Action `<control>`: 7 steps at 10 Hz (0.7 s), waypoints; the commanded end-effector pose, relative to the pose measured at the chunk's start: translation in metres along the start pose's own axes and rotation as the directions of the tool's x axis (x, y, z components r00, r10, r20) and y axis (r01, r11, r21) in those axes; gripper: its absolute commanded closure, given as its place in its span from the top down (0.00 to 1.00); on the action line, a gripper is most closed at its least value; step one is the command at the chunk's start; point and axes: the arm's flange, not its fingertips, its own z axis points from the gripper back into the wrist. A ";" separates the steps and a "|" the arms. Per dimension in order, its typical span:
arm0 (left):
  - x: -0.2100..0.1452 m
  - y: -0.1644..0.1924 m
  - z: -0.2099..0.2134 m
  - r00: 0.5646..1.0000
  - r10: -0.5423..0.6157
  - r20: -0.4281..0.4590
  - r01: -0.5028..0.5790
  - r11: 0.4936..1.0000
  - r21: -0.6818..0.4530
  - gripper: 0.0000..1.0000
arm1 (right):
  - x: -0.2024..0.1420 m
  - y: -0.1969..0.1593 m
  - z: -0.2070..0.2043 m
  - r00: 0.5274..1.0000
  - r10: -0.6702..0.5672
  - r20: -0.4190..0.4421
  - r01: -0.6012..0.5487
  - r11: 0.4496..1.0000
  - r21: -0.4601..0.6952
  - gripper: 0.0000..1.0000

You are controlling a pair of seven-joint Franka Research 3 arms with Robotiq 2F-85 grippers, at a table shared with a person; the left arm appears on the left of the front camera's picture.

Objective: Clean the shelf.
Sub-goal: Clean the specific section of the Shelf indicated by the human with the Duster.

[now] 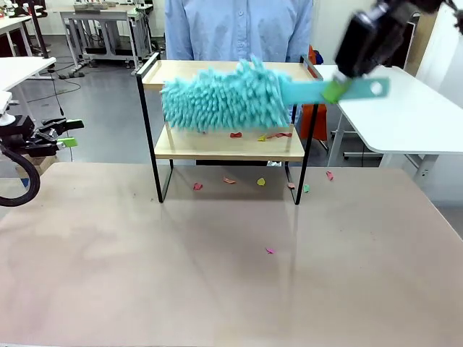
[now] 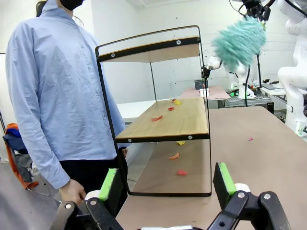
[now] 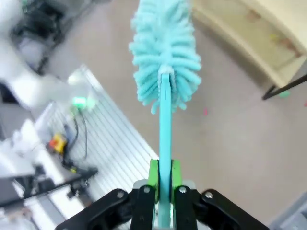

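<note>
Scraps of red and yellow paper (image 1: 236, 134) are lying on the lower board of the shelf (image 1: 217, 147), and you are looking at more of them (image 1: 229, 181) scattered on the table (image 1: 145, 275) beneath and in front of it. That shelf is standing upright toward the far side of the table, with the person (image 1: 239, 29) in a light blue shirt standing just behind it. Your right gripper (image 1: 336, 91) is clamping its green pads shut on the flat handle of a teal fluffy duster (image 1: 221, 97), holding it roughly level in the air. From the front the duster's head is overlapping the rack's front, but the left wrist camera is showing the duster (image 2: 238, 42) raised above the top board and apart from the shelf (image 2: 168, 120), on your side of it. Along the right gripper (image 3: 164, 175), the duster (image 3: 165, 52) is pointing out over bare table, with the shelf (image 3: 259, 33) off to one side. Your left gripper (image 2: 165, 184) is hanging off the table's left edge with its jaws spread wide and nothing between them, facing the end of the rack. The person's hand (image 2: 72, 190) is hanging down beside the shelf.
</note>
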 end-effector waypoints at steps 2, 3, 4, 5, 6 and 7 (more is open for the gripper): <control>0.003 -0.002 -0.001 1.000 -0.009 -0.005 0.009 1.000 -0.009 1.00 | -0.020 -0.011 -0.024 0.969 0.195 -0.154 -0.202 0.979 -0.029 0.13; 0.003 -0.002 -0.001 1.000 -0.009 -0.005 0.009 1.000 -0.009 1.00 | -0.027 -0.017 -0.042 0.953 0.234 -0.190 -0.243 0.970 -0.022 0.13; 0.003 -0.002 -0.001 1.000 -0.009 -0.005 0.009 1.000 -0.009 1.00 | -0.037 -0.027 -0.065 0.935 0.254 -0.246 -0.268 0.963 -0.026 0.13; 0.003 -0.002 -0.001 1.000 -0.009 -0.005 0.009 1.000 -0.009 1.00 | -0.049 -0.039 -0.082 0.926 0.271 -0.263 -0.281 0.960 0.000 0.13; 0.003 -0.002 -0.001 1.000 -0.009 -0.005 0.009 1.000 -0.009 1.00 | -0.061 -0.053 -0.096 0.930 0.263 -0.258 -0.268 0.963 0.016 0.13; 0.003 -0.002 -0.001 1.000 -0.009 -0.005 0.009 1.000 -0.009 1.00 | -0.075 -0.064 -0.109 0.923 0.301 -0.242 -0.293 0.954 0.068 0.13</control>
